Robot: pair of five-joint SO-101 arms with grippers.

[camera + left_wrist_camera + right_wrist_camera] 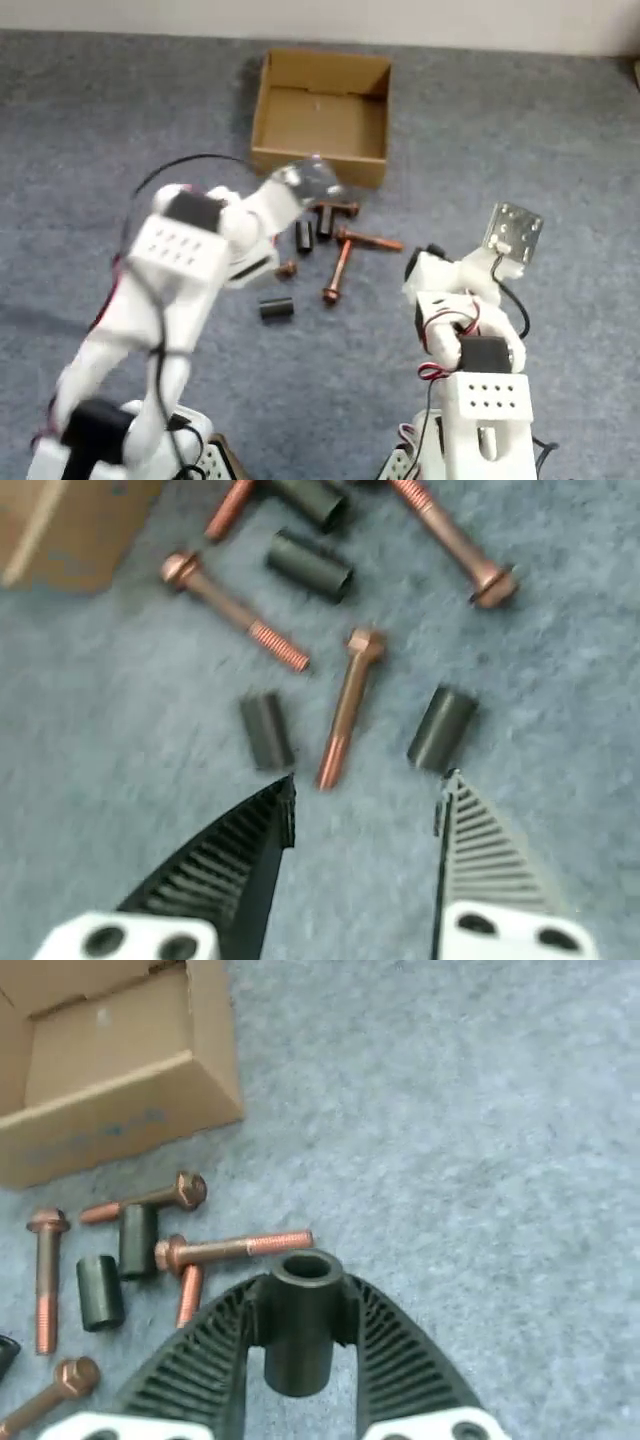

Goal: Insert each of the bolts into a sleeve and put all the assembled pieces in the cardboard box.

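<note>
Black sleeve sits grasped in the right hand, its hole left free for loading; the left hand hangs released above a copper bolt, probably to pick it.

Bolts and sleeves lie scattered on the carpet just in front of the cardboard box.

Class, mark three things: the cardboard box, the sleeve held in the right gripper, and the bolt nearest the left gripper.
cardboard box (320,168), high view, front wall.
sleeve (300,1340), right wrist view, side wall.
bolt (347,710), left wrist view, middle of shank.
</note>
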